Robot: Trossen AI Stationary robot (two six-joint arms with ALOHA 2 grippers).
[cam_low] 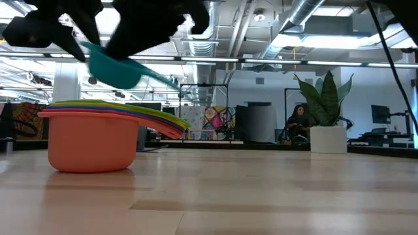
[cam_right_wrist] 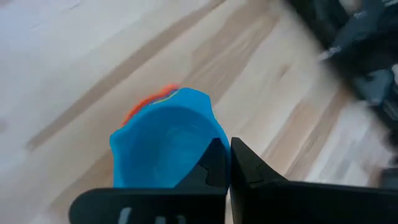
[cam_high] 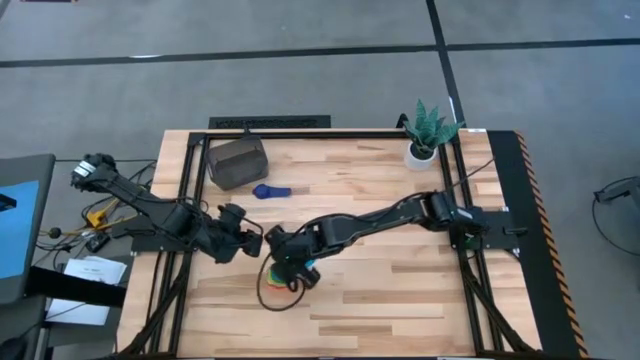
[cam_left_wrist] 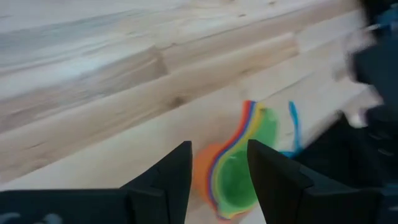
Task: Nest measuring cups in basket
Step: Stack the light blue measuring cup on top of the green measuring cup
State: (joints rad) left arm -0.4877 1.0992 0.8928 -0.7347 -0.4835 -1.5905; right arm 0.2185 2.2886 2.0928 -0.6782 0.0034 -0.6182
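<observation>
Right hand [cam_right_wrist: 229, 163] holding light blue cup [cam_right_wrist: 165, 140] above nested stack [cam_low: 98, 134], left hand [cam_left_wrist: 217, 165] parted beside; bare table [cam_high: 400, 290] around

Nested stack [cam_low: 91, 140] of red, orange, yellow, green cups sits upright mid-surface, handles fanned together. Light blue cup [cam_right_wrist: 165, 146] held tilted just above stack. Dark blue cup [cam_high: 270, 191] lies alone near grey basket [cam_high: 237, 162], well apart from stack.

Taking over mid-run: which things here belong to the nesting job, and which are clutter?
Job:
- light blue plastic measuring cup, in right gripper
- nested stack of coloured cups
- dark blue cup
- dark grey-brown basket
- left gripper

Clutter:
- white plant pot
</observation>
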